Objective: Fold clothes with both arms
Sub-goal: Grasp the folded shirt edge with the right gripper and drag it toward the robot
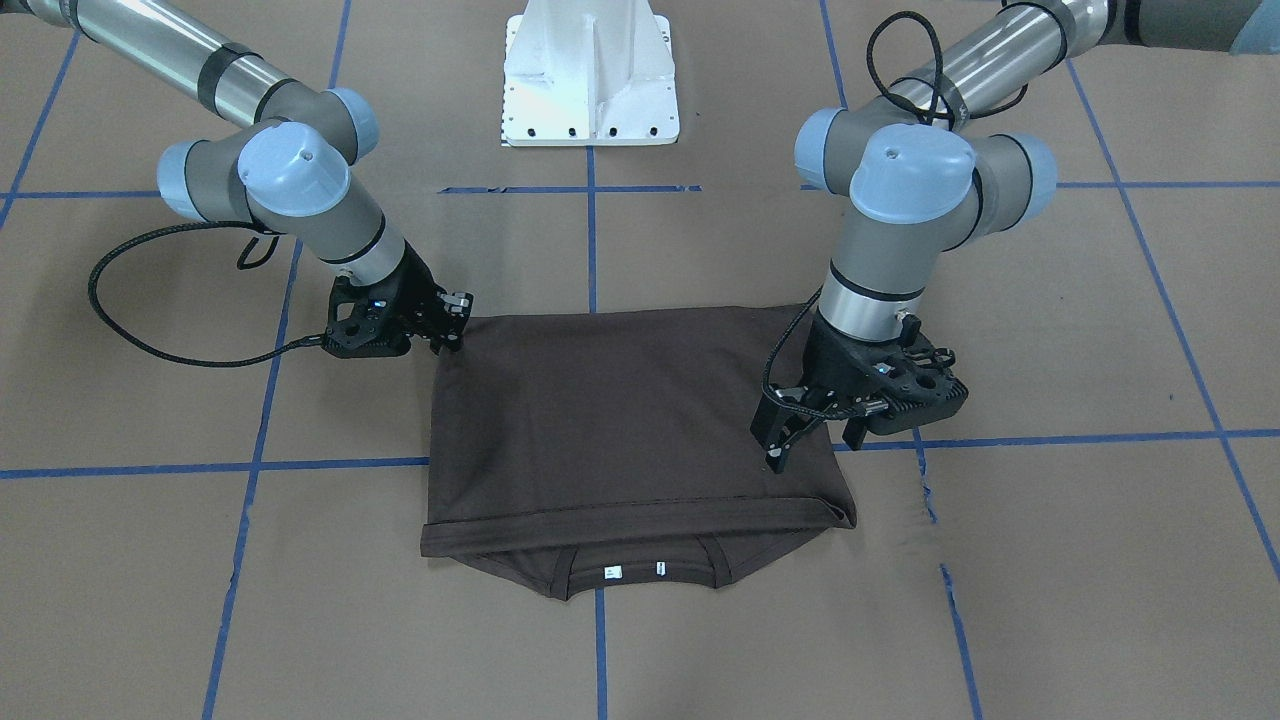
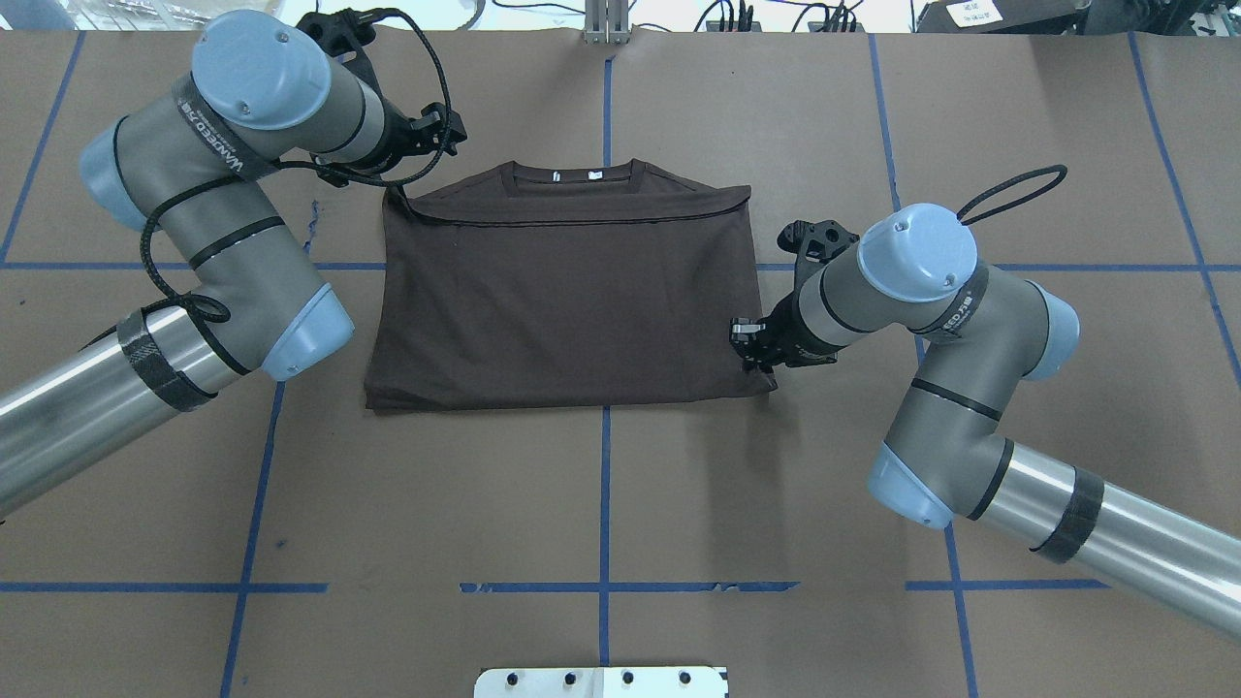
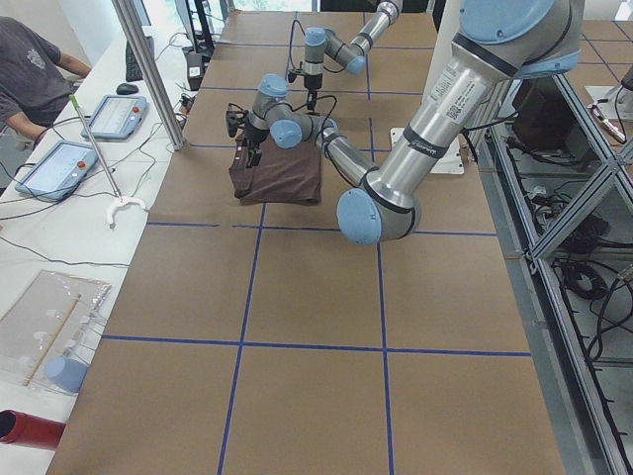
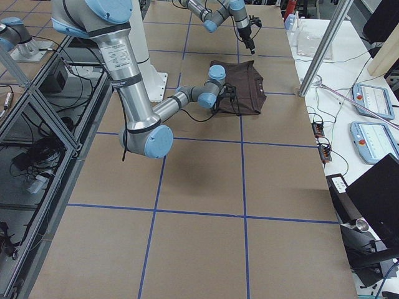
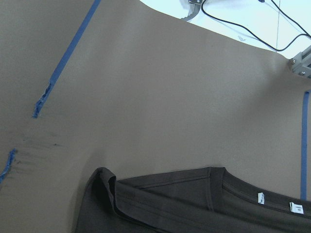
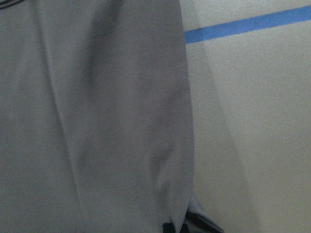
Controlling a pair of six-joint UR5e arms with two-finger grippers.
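The dark brown T-shirt lies folded in half on the brown table, hem laid up near the collar, white tags showing. It also shows in the overhead view and the left wrist view. My left gripper is open and empty, raised near the shirt's far left corner, by the collar. My right gripper is low at the shirt's near right corner and appears shut on the cloth edge. The right wrist view shows shirt fabric up close.
The white pedestal base stands at the robot's side of the table. Blue tape lines grid the brown surface, with torn tape near the left gripper. An operator and tablets sit beyond the far edge.
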